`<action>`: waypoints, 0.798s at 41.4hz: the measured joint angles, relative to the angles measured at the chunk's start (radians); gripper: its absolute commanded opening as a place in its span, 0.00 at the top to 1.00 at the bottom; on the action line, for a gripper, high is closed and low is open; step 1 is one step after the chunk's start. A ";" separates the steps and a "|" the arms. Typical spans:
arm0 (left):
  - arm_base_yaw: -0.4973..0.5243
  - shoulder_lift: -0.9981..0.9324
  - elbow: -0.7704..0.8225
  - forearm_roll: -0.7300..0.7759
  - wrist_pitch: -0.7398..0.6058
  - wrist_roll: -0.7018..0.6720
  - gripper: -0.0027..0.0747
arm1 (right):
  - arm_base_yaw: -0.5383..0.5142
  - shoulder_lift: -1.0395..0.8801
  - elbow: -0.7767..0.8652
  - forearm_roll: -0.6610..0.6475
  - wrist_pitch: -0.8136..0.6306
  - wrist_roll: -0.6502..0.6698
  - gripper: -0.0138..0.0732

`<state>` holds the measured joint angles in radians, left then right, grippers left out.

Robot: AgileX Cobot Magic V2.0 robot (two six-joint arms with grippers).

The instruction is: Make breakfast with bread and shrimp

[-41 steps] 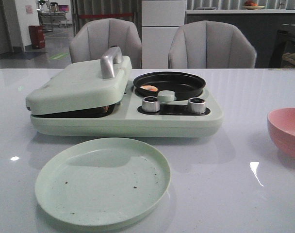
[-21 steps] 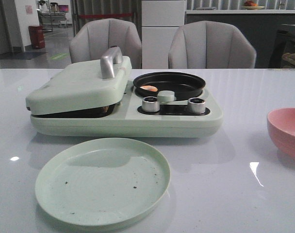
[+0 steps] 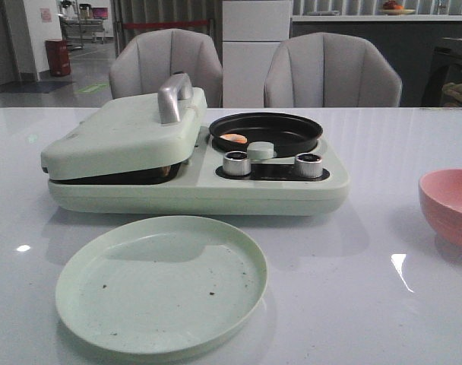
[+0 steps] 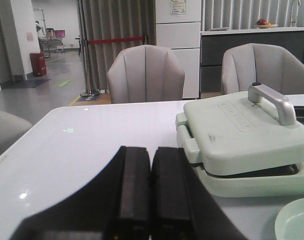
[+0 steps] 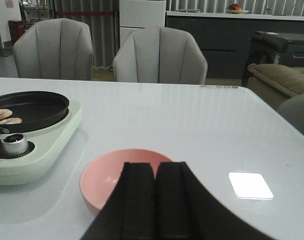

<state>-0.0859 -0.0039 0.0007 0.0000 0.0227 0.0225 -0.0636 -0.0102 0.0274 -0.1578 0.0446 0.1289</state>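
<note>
Now, my left pincer (image 4: 142, 200): fingers pressed together, empty.
My right pincer (image 5: 154, 200): together, empty, above the pink bowl (image 5: 112, 172).
Shrimp (image 3: 232, 138): in the black pan (image 3: 292, 131).
Bread: unseen; perhaps under the closed lid (image 3: 121, 129).
Risk: lid slipping from its handle (image 3: 172, 95).

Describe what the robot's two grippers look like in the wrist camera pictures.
Both look alike. The left gripper has two flat, matte black fingers with squared, blocky tips and a thin seam between them. The right gripper shows the same black slabs. No cables, markings or labels are visible.
</note>
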 measured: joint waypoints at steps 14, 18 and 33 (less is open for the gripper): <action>0.000 0.000 0.000 0.000 0.000 0.000 0.84 | 0.000 0.000 0.000 0.047 -0.029 -0.023 0.79; 0.000 0.000 0.000 0.000 0.000 0.000 0.84 | 0.000 0.000 0.000 0.165 -0.029 -0.129 0.79; 0.000 0.000 0.000 0.000 0.000 0.000 0.84 | 0.000 0.000 0.000 0.278 -0.029 -0.240 0.79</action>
<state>-0.0859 -0.0039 0.0007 0.0000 0.0227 0.0225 -0.0636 -0.0102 0.0274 0.1207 0.0158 -0.1112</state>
